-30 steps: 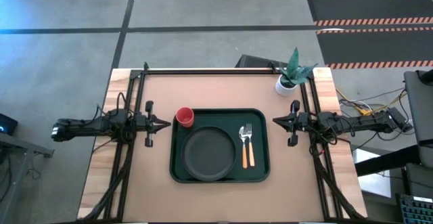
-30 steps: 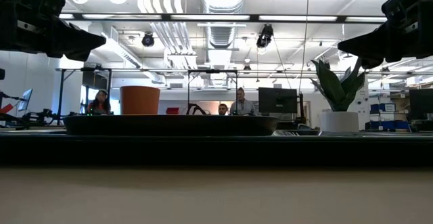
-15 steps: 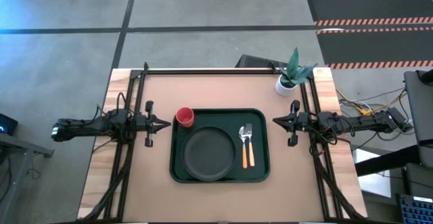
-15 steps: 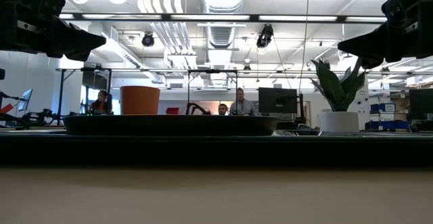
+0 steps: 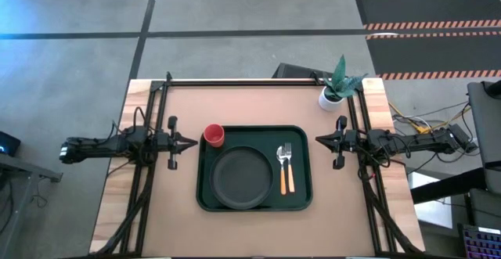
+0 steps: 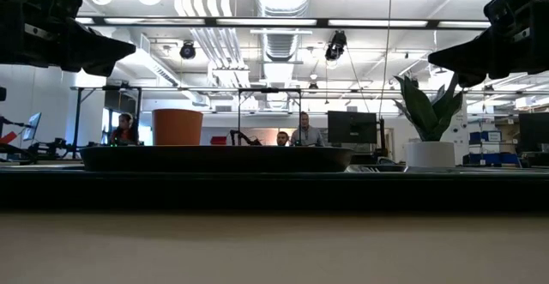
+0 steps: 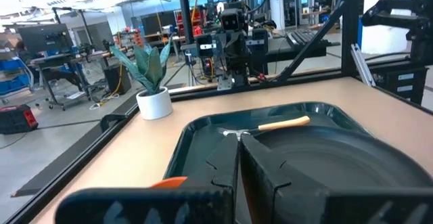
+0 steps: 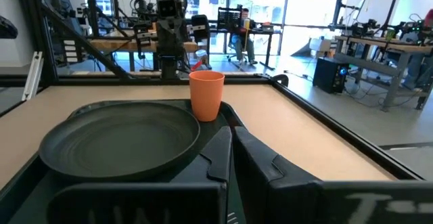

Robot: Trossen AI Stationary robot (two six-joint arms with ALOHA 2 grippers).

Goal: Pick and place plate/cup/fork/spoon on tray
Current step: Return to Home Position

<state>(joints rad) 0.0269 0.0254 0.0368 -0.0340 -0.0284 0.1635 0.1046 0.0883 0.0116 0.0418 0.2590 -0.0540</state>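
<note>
Hanging closed and empty beside the tray (image 5: 206,200), the left gripper (image 5: 193,142) and right gripper (image 5: 318,140) look parked, nothing being left to carry. High view: plate (image 5: 243,177), cup (image 5: 214,135), fork (image 5: 289,169) and spoon (image 5: 282,173) sit on it, the handles pointing toward the near edge. Low view: the cup is upright. Wrist views: each claw's fingers (image 7: 264,173) press together.

Ahead of the left gripper (image 7: 238,146), its own fingers (image 7: 284,183) cover the near side of the plate (image 7: 352,149) and tray (image 7: 193,130), and leave only a sliver of the cup (image 7: 169,181) beside them. Beyond the plate one piece of cutlery (image 7: 270,125) shows; which, we cannot tell. Beneath the right gripper (image 8: 230,135) we cannot make out the cutlery. In the low view the plate's side and a bit of the cutlery show above the tray's rim, and the top corners cut off both grippers.
</note>
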